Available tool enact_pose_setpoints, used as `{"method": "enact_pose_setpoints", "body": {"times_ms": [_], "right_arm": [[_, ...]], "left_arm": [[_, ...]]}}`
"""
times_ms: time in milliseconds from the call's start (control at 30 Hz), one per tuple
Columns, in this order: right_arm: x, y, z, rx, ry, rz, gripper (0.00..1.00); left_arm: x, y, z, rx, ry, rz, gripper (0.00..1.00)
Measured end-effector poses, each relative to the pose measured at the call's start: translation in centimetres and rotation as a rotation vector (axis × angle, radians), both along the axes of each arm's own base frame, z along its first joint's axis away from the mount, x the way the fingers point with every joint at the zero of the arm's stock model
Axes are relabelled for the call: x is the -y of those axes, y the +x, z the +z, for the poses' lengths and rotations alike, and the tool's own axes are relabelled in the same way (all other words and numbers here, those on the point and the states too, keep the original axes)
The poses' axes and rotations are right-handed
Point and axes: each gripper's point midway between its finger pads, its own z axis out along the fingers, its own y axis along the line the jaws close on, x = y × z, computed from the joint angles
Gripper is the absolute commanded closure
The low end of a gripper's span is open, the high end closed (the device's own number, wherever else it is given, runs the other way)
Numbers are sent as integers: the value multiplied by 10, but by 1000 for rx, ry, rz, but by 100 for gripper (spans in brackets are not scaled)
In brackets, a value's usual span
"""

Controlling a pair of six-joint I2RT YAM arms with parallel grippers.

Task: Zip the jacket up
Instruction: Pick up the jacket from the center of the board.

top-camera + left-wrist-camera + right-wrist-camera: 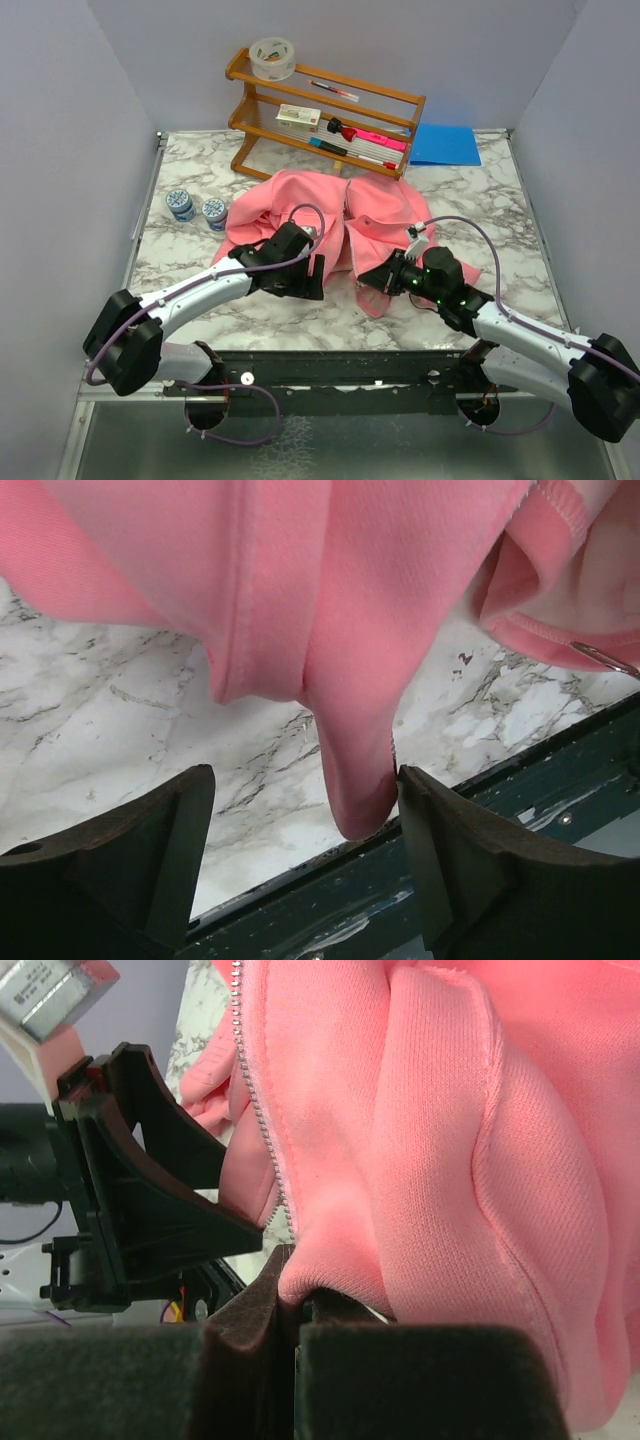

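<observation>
The overhead view is bright and evenly lit with diffuse light from above. The marble desk carries only soft, short shadows under the arms and below the wooden rack, and straight edges bow slightly toward the corners.

In the left wrist view the jacket is sharp enough to show its weave. The dark fingers of the left hand are soft and nearly featureless, and small glints sit on the frame rail.

In the right wrist view the zipper teeth are crisp, while the pads of the right hand blur into a dim mass.
</observation>
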Motion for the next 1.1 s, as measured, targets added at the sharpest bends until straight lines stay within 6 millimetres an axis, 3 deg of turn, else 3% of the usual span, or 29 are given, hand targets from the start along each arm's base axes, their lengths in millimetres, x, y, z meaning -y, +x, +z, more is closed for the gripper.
{"method": "enact_pose_setpoints", "body": {"times_ms": [267,533,733,1000,1100], "right_arm": [[0,0,0,5,-4,3,100],[0,0,-1,4,-5,2,100],[0,0,-2,1,-7,2,100],[0,0,-2,0,-9,2,100],[0,0,-2,-1,-9,2,100]], "left_arm": [[-2,20,15,-7,-74,29,31],[8,15,19,-33,-125,-21,35],[11,14,21,-34,-143,-32,47],[17,16,16,-46,-160,-46,49],[18,15,14,-54,-163,-50,57]]}}
